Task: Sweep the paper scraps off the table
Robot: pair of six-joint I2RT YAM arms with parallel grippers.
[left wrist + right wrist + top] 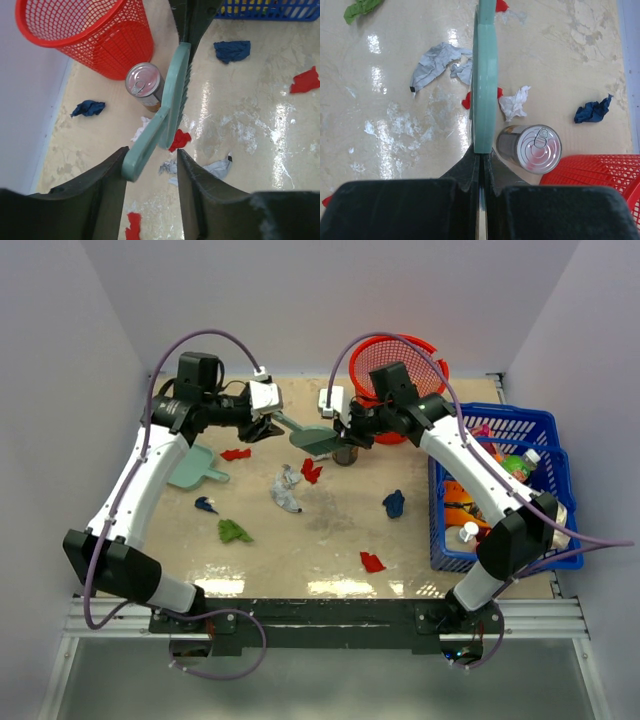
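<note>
Dustpan: a pale green dustpan (195, 468) lies flat at the left of the top view, beside the left arm.
Left claw: the left claw (262, 426) sits upper left of centre. Its fingers (107, 195) stand apart with the end of the brush handle between them. The gap is wider than the handle.
Paper scraps: the paper scraps (287, 490) are strewn over the middle of the bench (330, 545).
- A red bit (236, 453), a dark blue bit (206, 505) and a green bit (234, 531) lie at left.
- The grey one and a second red bit (311, 471) lie at centre.
- Another blue bit (394, 504) and a third red bit (372, 562) lie right of centre.
- The right wrist view shows a white bit (515, 102) just beside the can.
Brush: a green brush (312, 438) spans between the two claws, above the bench.
Right claw: the right claw (352, 432) is clamped on the brush's head end, fingers pressed tight together.
Tin can: a tin can (346, 455) stands upright just below the right claw, close to the basket.
Basket: a red mesh basket (372, 365) stands at the upper centre-right, against the back wall.
Crate: a blue crate (505, 412) of packaged goods stands at the right edge.
</note>
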